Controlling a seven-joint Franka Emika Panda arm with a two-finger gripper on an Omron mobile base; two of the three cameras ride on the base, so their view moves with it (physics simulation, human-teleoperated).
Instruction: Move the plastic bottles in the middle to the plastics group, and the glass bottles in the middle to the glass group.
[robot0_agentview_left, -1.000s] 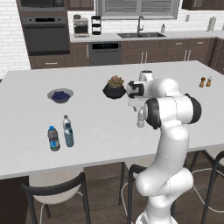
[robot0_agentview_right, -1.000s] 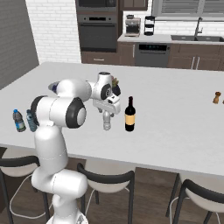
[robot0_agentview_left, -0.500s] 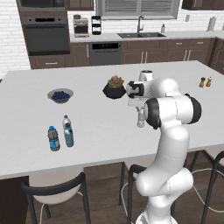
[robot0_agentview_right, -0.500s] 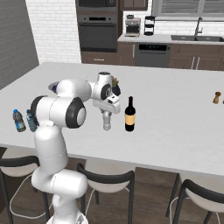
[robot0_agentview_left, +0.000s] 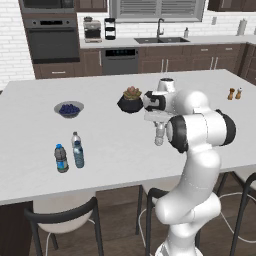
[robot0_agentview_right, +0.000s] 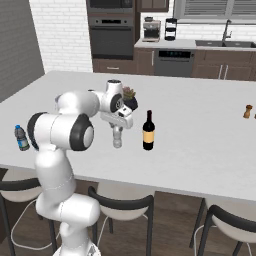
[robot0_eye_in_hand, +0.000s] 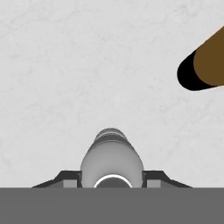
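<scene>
Change: nothing shifted since half a second ago
Counter: I see the white marble island (robot0_agentview_left: 115, 150)
Dark glass bottle with tan label (robot0_agentview_right: 148, 131): upright, just beside my hand
Gripper (robot0_agentview_right: 117, 141): fingers close around the clear white-capped plastic bottle (robot0_eye_in_hand: 112, 164), mid-counter

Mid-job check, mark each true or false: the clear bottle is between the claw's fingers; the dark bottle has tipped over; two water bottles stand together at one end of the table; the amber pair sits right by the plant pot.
1. The clear bottle is between the fingers of the claw. True.
2. The dark bottle has tipped over. False: it stands upright on the table, close beside the claw.
3. Two water bottles stand together at one end of the table. True.
4. The amber pair sits right by the plant pot. False: it stands at the table's far end, well apart from the pot.
</scene>
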